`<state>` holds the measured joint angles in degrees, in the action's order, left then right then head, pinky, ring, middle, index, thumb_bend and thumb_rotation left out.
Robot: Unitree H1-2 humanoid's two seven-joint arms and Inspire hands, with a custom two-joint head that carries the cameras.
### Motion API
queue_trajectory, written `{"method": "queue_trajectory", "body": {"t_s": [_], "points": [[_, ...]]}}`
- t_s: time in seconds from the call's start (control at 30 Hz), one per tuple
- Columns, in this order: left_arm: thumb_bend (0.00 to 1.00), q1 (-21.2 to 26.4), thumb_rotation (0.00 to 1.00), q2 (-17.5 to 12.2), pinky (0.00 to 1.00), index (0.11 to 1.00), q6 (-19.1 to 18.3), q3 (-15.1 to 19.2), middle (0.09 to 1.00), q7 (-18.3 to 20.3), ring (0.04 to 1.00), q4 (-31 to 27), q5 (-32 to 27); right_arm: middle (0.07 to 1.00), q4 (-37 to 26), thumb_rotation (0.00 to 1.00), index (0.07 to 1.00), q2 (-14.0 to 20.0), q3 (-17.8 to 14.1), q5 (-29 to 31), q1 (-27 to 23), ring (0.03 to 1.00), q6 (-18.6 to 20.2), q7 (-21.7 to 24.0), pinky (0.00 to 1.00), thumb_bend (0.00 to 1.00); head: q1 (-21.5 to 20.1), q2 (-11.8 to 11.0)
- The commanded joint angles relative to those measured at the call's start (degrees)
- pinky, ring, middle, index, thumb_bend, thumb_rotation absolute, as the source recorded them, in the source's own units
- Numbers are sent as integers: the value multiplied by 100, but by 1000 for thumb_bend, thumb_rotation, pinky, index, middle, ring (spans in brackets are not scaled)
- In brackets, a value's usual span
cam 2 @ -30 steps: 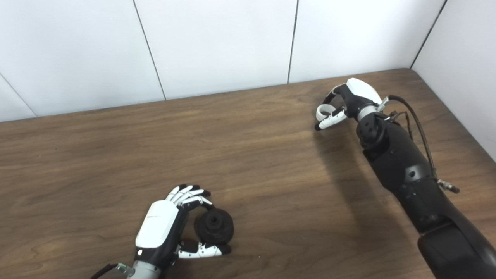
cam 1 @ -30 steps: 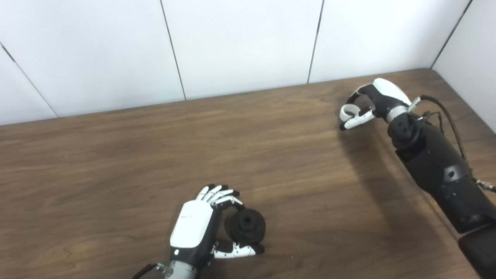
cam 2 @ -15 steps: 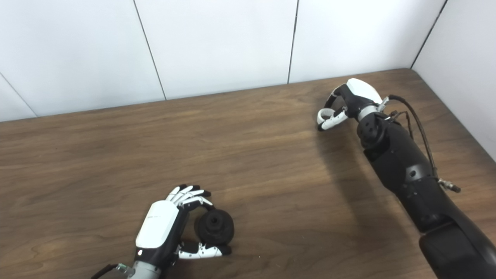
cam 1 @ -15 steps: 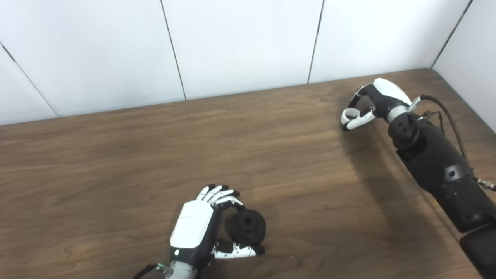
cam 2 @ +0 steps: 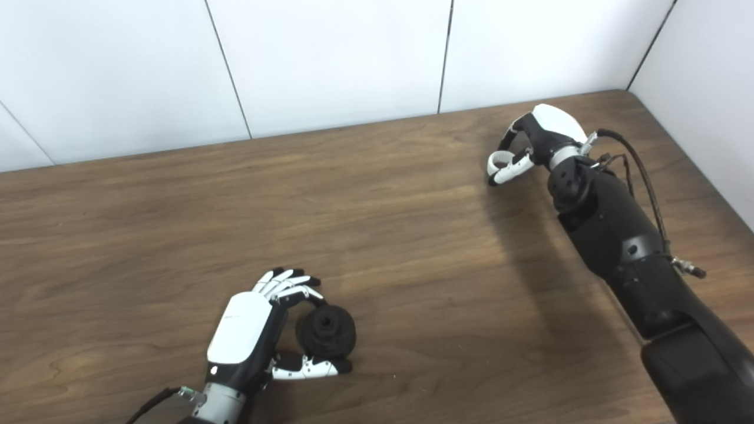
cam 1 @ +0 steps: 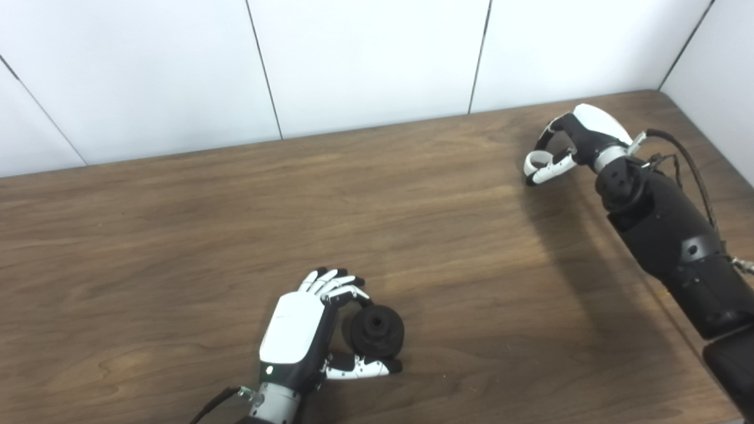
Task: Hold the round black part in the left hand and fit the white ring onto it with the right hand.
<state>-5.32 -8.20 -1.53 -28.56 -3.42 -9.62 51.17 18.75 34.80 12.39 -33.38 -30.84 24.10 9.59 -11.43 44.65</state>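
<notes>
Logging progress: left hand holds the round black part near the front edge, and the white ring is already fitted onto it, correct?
No. In the left eye view the white ring is in the right hand, far from the round black part held by the left hand.

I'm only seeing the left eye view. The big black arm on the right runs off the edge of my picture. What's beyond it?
Observer: In the right eye view, the black right arm leaves by the bottom edge instead, and a strip of the brown wooden table shows beyond it, up to the white side wall.
Operator: There's something shiny cut off at my edge, too.
Observer: That is a small silver metal plug sticking out from the arm's side; here its whole tip shows.
</notes>
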Motion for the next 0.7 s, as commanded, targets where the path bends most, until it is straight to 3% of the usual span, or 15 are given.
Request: {"method": "queue_trajectory", "body": {"t_s": [0.0,0.67], "points": [[524,-281,52,-130,927,484,-192,-84,771,397,851,207,67,866,-116,152,493,165,-44,-116,-262,943,-146,-101,1000,523,21,12],[524,-219,54,-115,929,484,-239,-101,769,433,849,245,141,811,-260,141,486,291,-65,-203,-79,912,-576,-209,1000,522,-2,-1]]}}
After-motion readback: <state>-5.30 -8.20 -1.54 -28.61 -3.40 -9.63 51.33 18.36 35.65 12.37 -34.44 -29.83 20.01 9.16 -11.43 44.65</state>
